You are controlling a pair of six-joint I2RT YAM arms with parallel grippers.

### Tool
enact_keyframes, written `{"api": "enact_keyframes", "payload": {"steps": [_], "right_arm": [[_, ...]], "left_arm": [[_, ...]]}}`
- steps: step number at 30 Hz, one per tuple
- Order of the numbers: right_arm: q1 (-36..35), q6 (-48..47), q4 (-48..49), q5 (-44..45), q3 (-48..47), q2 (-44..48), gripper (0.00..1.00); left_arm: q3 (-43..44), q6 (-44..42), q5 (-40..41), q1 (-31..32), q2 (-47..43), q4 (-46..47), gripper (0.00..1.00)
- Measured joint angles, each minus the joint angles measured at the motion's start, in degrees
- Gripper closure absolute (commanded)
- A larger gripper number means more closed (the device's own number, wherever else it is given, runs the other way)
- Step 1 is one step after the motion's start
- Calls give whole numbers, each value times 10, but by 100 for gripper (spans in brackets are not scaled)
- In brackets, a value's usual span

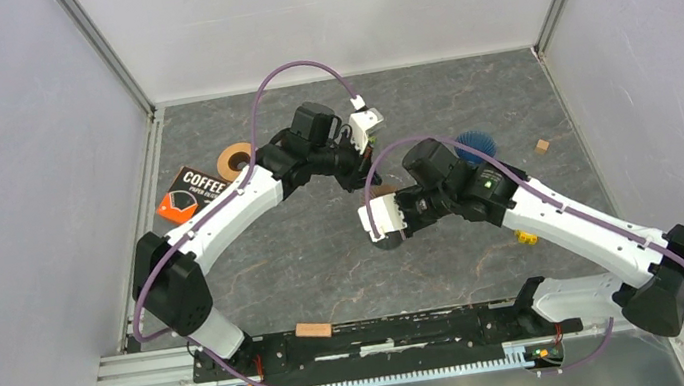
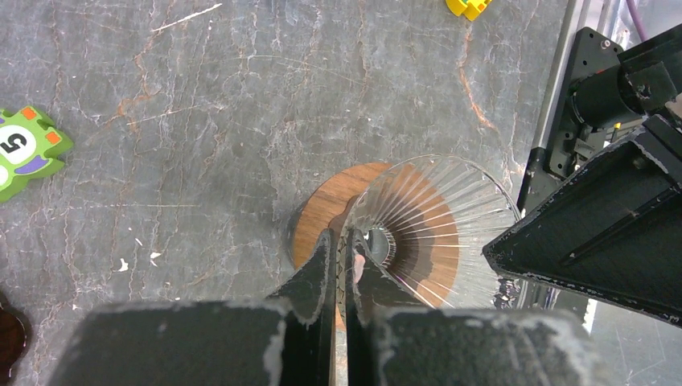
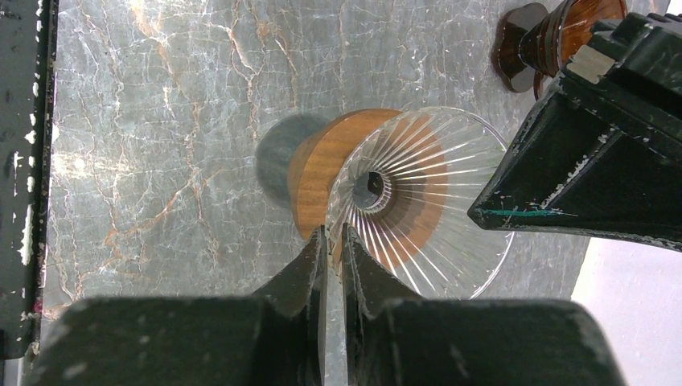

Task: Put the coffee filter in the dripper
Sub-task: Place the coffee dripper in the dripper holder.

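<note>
Dripper: a clear ribbed cone on a round wooden collar, caught by its rim between the fingers of both my claws. I cannot tell whether the collar rests on the table or hangs just above it.
Left claw: clenched tight, with the thin rim pinched at its fingertips.
Right claw: fingers drawn in on the rim with only a sliver between them. I read that as a grip on the dripper too.
Just past the tips: each claw has the other's black body crowding the far side of the cone.
Coffee filter: in neither claw and not in the cone, whose ribs and centre hole show bare. I see no loose one.
Further out: a black-and-orange cardboard filter box lies well behind the left claw, beside its forearm. A green numbered puzzle piece lies well off to that claw's side on the grey marbled table.
Risk: with both claws on the rim, none is free to fetch a filter. If one lets go carelessly, the cone may swing or tip in the other's thin pinch. If the arms drift apart, the rim could slip out or crack.
</note>
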State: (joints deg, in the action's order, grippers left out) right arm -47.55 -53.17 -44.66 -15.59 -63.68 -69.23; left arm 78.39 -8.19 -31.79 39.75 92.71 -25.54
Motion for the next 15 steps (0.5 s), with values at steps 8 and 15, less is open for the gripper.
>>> {"api": "enact_keyframes", "payload": {"steps": [8,15], "right_arm": [[-1,4,-3,0,-7,-8,100],[-1,5,-4,0,-8,-11,100]], "left_arm": [[-6,-4,1,0,-2,9,98],[-9,-5,1,0,-3,14,98]]}}
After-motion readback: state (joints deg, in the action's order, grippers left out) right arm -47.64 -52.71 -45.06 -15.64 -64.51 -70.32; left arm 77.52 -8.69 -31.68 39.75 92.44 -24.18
